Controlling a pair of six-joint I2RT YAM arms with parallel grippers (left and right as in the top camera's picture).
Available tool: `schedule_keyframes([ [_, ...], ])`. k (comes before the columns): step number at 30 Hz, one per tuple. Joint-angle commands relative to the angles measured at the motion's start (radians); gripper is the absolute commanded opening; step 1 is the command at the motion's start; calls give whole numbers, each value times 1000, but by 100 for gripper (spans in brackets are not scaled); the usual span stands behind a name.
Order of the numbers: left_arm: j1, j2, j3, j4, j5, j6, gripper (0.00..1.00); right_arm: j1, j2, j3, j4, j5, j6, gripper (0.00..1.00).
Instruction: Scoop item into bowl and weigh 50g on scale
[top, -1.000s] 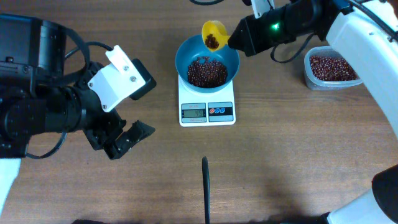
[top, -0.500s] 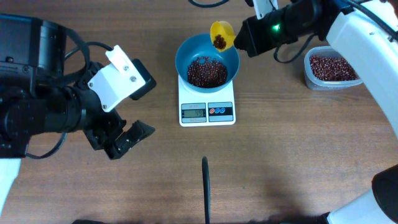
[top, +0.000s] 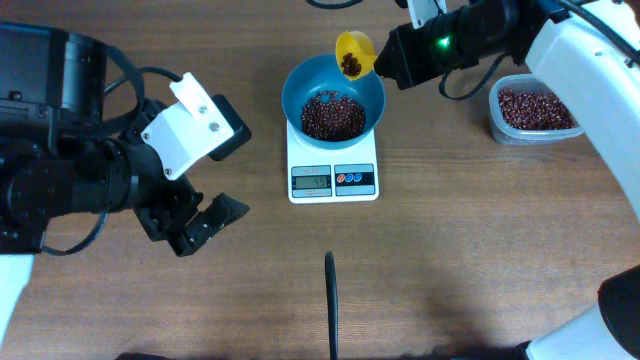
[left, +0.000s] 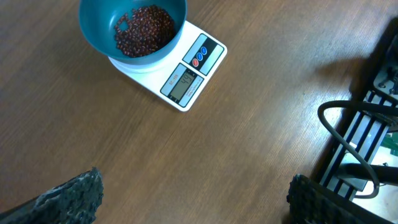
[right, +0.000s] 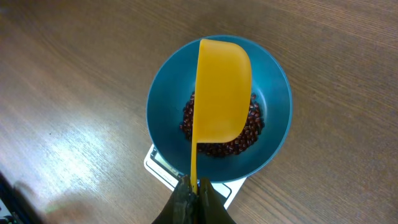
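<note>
The teal-blue bowl (top: 333, 100) stands on the white scale (top: 332, 165) and holds a heap of red-brown beans (top: 333, 116). My right gripper (top: 385, 60) is shut on the handle of a yellow scoop (top: 354, 53) that holds a few beans above the bowl's far rim. In the right wrist view the scoop (right: 222, 89) hangs over the bowl (right: 277, 112), gripped at the handle by the jaws (right: 194, 186). My left gripper (top: 200, 222) is open and empty, to the left of the scale. The left wrist view shows bowl (left: 99, 37), beans (left: 144, 30) and scale (left: 186, 81).
A clear plastic tub (top: 530, 110) with more beans stands at the right. A black cable or rod (top: 331, 300) lies near the front edge. Black cables and a frame (left: 360, 124) show at the right of the left wrist view.
The scoop has moved slightly right, still over the bowl's far rim. The left arm has not moved.
</note>
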Motion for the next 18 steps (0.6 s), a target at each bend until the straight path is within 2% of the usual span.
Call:
schedule_keyframes([
  [1, 5, 1, 18, 1, 14, 16, 99, 0, -27, 28, 1, -23, 50, 4],
  [4, 5, 1, 18, 1, 14, 16, 99, 0, -21, 21, -8, 13, 57, 4],
  [6, 5, 1, 18, 1, 14, 16, 99, 0, -27, 25, 10, -55, 61, 4],
  [10, 5, 1, 18, 1, 14, 16, 99, 2, -17, 23, -16, 52, 60, 4],
  [14, 5, 1, 18, 1, 14, 16, 99, 2, -3, 24, -21, 42, 61, 4],
  [16, 5, 1, 18, 1, 14, 16, 99, 2, -10, 26, -1, -32, 61, 4],
  [18, 5, 1, 18, 1, 14, 16, 99, 8, 0, 23, -12, 42, 61, 4],
])
